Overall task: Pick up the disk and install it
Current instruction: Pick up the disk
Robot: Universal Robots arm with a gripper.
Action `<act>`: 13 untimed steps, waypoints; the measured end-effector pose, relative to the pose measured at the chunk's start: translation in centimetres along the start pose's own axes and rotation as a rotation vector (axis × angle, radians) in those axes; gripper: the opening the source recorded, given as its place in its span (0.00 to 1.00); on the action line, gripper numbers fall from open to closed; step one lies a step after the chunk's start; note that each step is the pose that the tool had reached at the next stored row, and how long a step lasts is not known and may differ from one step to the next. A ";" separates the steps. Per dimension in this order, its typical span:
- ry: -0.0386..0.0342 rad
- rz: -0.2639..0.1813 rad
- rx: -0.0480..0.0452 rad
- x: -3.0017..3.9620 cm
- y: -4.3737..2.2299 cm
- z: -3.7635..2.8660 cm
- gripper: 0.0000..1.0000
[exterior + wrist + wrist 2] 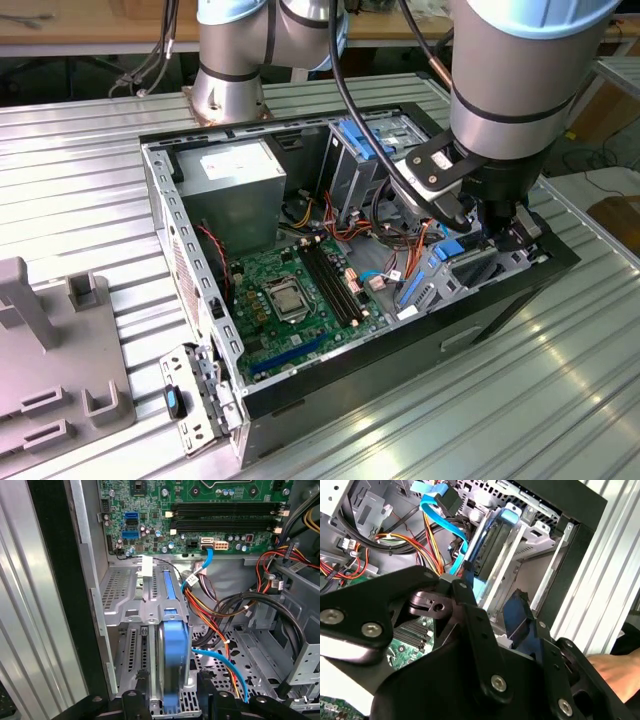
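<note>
One disk (174,680), a grey drive in a blue carrier.

Location: it stands on edge in the drive cage (125,612), in the slot farther from the case wall. The slot beside it looks vacant. The cage sits in a corner of the open computer case (200,330), which lies on the ribbed metal table (80,190). In the exterior view the blue carrier shows at the cage, under the arm.

Orientation: the broad faces are upright, parallel with the cage walls. A narrow blue edge faces up out of the open case. That edge runs along the slot, in line toward the motherboard (225,500). The long axis is judged to run down into the cage toward the case floor, but the cage walls hide the body, so this is not certain.

Tool (169,700): it is directly over the disk, straddling the blue edge. It is opening, not clamped on the disk.

Progress: the pick-up is done. Insertion is judged far along or complete, with the blue edge about level with the cage top. Whether the carrier is latched cannot be told. A blue data cable (220,665) lies just beside the cage, and no plug is seen on the disk.
</note>
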State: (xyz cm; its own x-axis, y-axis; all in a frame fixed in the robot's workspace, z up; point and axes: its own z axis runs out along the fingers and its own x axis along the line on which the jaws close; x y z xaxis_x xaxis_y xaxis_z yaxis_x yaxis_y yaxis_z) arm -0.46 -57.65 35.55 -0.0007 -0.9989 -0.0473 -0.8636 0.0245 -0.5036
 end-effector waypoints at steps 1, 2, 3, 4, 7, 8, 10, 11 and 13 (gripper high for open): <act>0.0001 0.000 0.0000 0.00 0.00 0.00 0.51; 0.0002 0.000 0.0001 0.00 0.00 0.00 0.51; 0.0001 0.000 0.0002 0.00 0.00 0.00 0.51; 0.0001 0.000 0.0002 0.00 0.00 0.00 0.51; 0.0008 0.001 -0.0199 -0.01 -0.92 0.53 0.36; 0.0013 0.001 -0.0298 -0.01 -1.10 0.63 0.36; 0.0035 0.003 -0.0875 -0.03 -1.70 0.99 0.18; 0.0052 0.003 -0.1166 -0.05 -2.08 1.21 0.11; 0.0075 0.005 -0.1598 -0.09 -2.63 1.54 0.11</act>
State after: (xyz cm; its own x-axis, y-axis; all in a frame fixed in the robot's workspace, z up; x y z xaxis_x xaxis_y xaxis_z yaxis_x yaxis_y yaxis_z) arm 2.59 -57.57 35.55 -0.0081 -0.9991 -0.0425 -0.9328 0.0228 -0.3597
